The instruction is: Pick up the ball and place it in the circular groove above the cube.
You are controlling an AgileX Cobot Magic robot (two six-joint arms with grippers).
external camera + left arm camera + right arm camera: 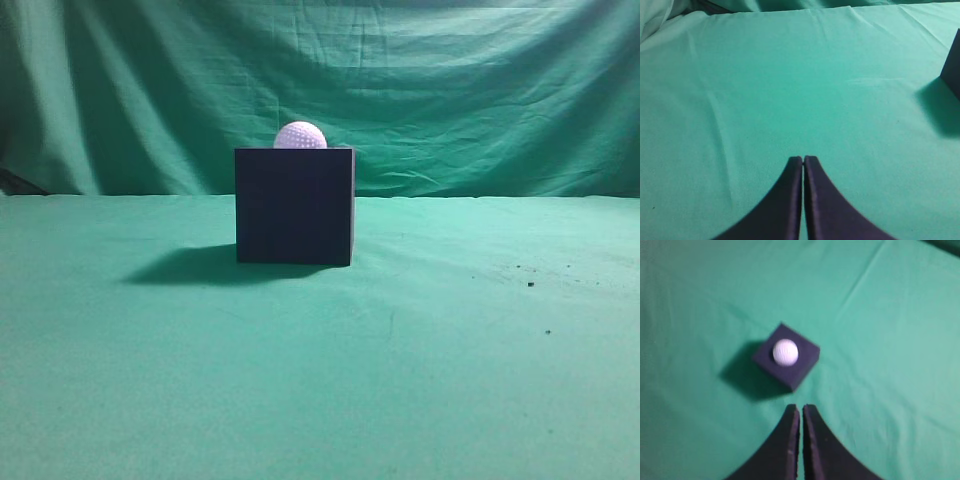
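On top of the cube [294, 205], the ball [300, 136] sits seated.
Light, hard and likely slippery; grip across its middle. Both grippers, left [803, 159] and right [800, 407], have fingers pressed together, empty.

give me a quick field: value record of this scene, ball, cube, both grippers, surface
ball: white, dimpled, sitting on top of the cube, near the middle of its top face
cube: dark, standing on the cloth, shadow falling to its left in the exterior view
left gripper: jaws together, holding nothing, over bare cloth, cube only at the right edge of its view
right gripper: jaws together, holding nothing, above and apart from the cube
cloth: green, covering the table, with a green backdrop behind
task state: ball appears placed; the groove itself is not visible
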